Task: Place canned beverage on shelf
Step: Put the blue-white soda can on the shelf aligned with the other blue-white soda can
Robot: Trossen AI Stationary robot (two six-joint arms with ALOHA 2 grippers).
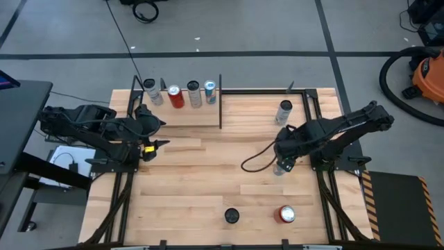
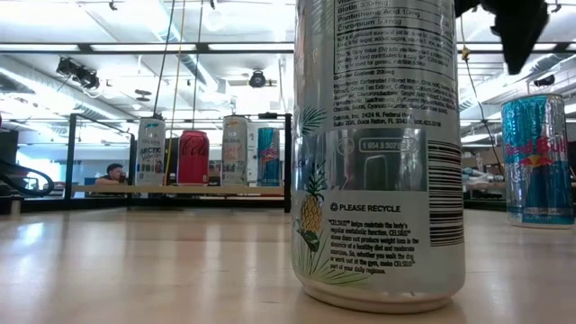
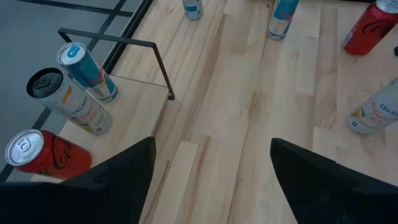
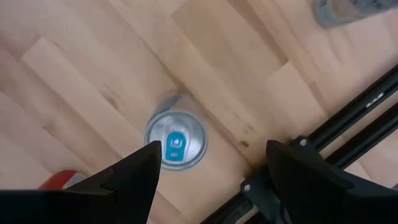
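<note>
Canned beverage: a blue Red Bull can with a blue tab [image 4: 175,144] stands upright on the desk under the right hand, well apart from the shelf; not gripped.
Right hand [image 4: 208,163]: above that can, pointing down, fingers spread wide either side of it, holding nothing.
Shelf [image 1: 182,112]: pale wood board with black uprights at the desk's far edge, left part.
On the shelf: four upright cans in a row, a silver can [image 1: 150,90], a red Coca-Cola can [image 1: 175,96], a Celsius can [image 1: 193,93], a blue Red Bull can [image 1: 209,91].
Left hand [image 1: 154,144]: just in front of the shelf, fingers wide apart, empty.
Elsewhere on the desk [image 1: 208,187]: a grey can [image 1: 284,111] right of the shelf; a dark-topped can [image 1: 232,216] and a red can [image 1: 286,214] near the front edge.
</note>
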